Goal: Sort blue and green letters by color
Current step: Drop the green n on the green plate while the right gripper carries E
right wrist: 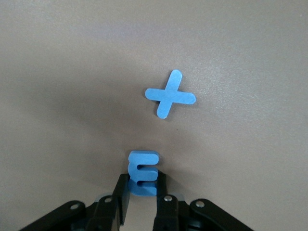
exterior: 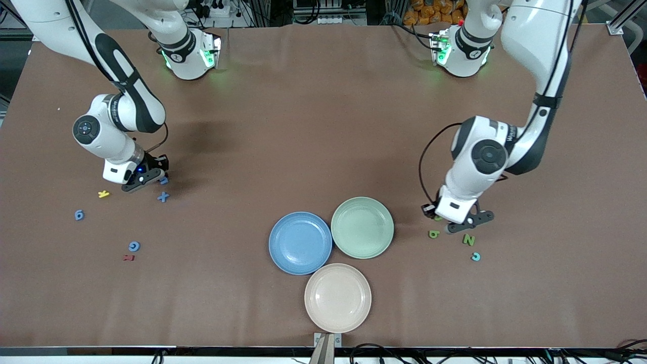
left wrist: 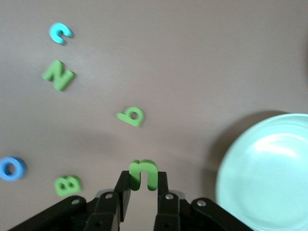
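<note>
Beige round plastic plate [exterior: 337,297], nearest cam, bare. Blue plate [exterior: 300,242] & pale green plate [exterior: 362,227] just above it, side by side, both bare. L gripper [left wrist: 143,185] clamped on green foam letter n [left wrist: 143,173], held flat betw. fingers; green plate close beside, toward table centre. R gripper [right wrist: 142,190] clamped on blue foam letter E [right wrist: 143,173], low at table; blue plate well apart, toward centre. Loose: blue foam cross [right wrist: 170,94], green b [left wrist: 131,116], green N [left wrist: 58,75].

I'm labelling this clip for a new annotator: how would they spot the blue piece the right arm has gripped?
Start at the right arm's end of the brown table. The right end effector is low there, shut on a blue letter E. Unlike the blue plus sign beside it, the E is between the fingers.
</note>
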